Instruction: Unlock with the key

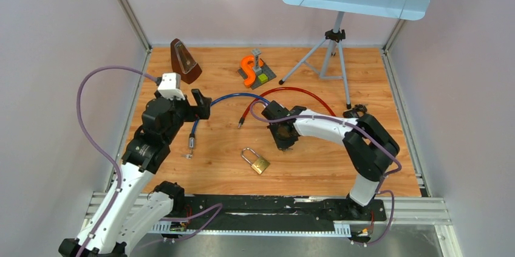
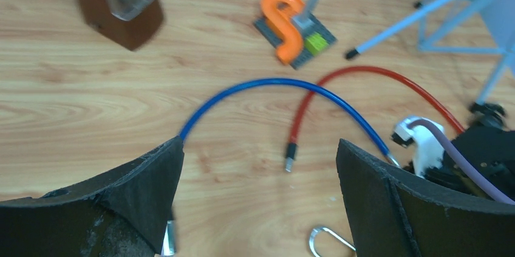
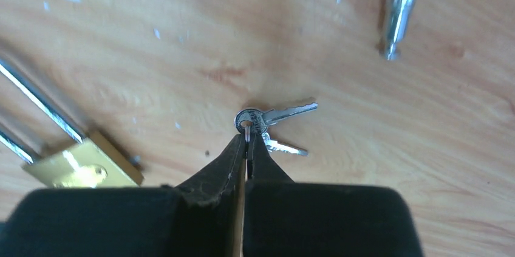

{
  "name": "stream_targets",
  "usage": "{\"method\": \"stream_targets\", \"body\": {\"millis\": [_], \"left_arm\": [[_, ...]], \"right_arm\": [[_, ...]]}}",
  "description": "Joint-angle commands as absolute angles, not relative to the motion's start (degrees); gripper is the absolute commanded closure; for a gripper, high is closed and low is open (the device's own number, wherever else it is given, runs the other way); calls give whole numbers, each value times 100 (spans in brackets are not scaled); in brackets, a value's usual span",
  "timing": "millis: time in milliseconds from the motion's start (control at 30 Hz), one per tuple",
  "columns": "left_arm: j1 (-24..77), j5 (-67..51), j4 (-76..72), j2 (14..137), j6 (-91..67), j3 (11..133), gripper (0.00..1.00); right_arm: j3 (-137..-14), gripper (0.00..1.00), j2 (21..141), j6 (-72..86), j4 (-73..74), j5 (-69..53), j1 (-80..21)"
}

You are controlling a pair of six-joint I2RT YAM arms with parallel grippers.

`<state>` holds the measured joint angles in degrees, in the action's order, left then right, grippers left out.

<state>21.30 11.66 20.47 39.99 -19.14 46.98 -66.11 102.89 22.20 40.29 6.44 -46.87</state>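
A brass padlock [image 1: 260, 164] with a silver shackle lies flat on the wooden table, just in front and to the left of my right gripper [image 1: 285, 141]. In the right wrist view the padlock [image 3: 79, 169] is at the lower left. My right gripper [image 3: 248, 141] is shut on the thin ring of a small bunch of silver keys [image 3: 276, 117], which hang just beyond the fingertips, close over the wood. My left gripper [image 1: 200, 104] is open and empty, above the table to the left. Its wrist view shows only the padlock's shackle [image 2: 328, 240] at the bottom edge.
A blue cable [image 1: 234, 100] and a red cable [image 1: 285, 94] curve across the middle of the table. An orange S-shaped piece on a small grey plate [image 1: 255, 71], a brown metronome [image 1: 184, 61] and a music stand's tripod [image 1: 331, 56] stand at the back.
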Motion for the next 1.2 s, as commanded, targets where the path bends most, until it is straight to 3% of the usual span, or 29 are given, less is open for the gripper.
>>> {"method": "stream_targets", "body": {"millis": [0, 300, 733, 1000, 1167], "left_arm": [[2147, -292, 1697, 4184, -2855, 4416, 0], [2166, -2503, -5, 5202, -5122, 3374, 0], [2305, -3841, -921, 6951, -5694, 3780, 1], [2444, -4609, -1046, 7809, -5807, 4247, 15], [2623, -4731, -958, 8066, -5754, 4409, 31]], "right_arm": [[-6105, 100, 9410, 1708, 3567, 328, -4737], [-5336, 100, 8117, 883, 1975, -311, -4733], [-5403, 100, 7467, -529, 1241, -1749, -4836], [-5363, 100, 7330, -1370, 1231, -2077, -5098], [-5477, 100, 7395, -1618, 1337, -1907, -5178]]}}
